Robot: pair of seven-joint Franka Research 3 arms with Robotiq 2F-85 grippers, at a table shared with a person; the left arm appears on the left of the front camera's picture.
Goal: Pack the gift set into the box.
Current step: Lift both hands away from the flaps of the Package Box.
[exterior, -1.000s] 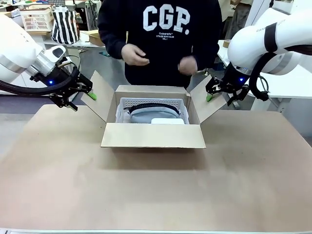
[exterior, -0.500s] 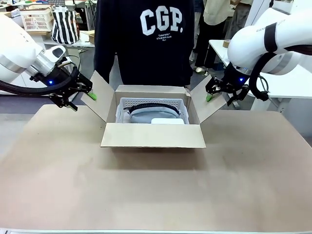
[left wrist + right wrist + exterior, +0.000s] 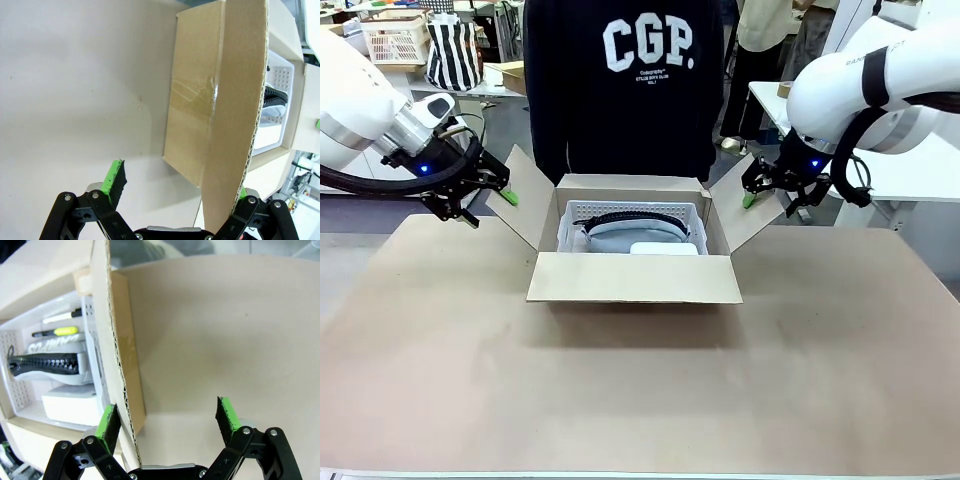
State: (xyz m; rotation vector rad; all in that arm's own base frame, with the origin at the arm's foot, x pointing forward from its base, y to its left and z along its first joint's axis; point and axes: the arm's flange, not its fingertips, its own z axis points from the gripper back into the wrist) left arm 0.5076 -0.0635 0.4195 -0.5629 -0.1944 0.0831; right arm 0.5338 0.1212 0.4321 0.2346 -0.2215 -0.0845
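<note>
1. Two hands stand spread wide: the left hand (image 3: pixel 488 207) straddles the left flap (image 3: pixel 530 205) of the box (image 3: pixel 633 278), and the right hand (image 3: pixel 770 203) straddles its right flap (image 3: pixel 735 215).
2. The box sits in the middle of the surface (image 3: pixel 640 400), flaps open, holding a white basket (image 3: pixel 582 211).
3. A person (image 3: pixel 645 90) stands behind it.

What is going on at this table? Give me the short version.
Both arms are working on the box. The left gripper and the right gripper are each open, straddling the edge of a side flap: the left flap and the right flap. All the flaps stand open. Inside the box sits a white basket with a grey pouch. A person stands behind the box.
</note>
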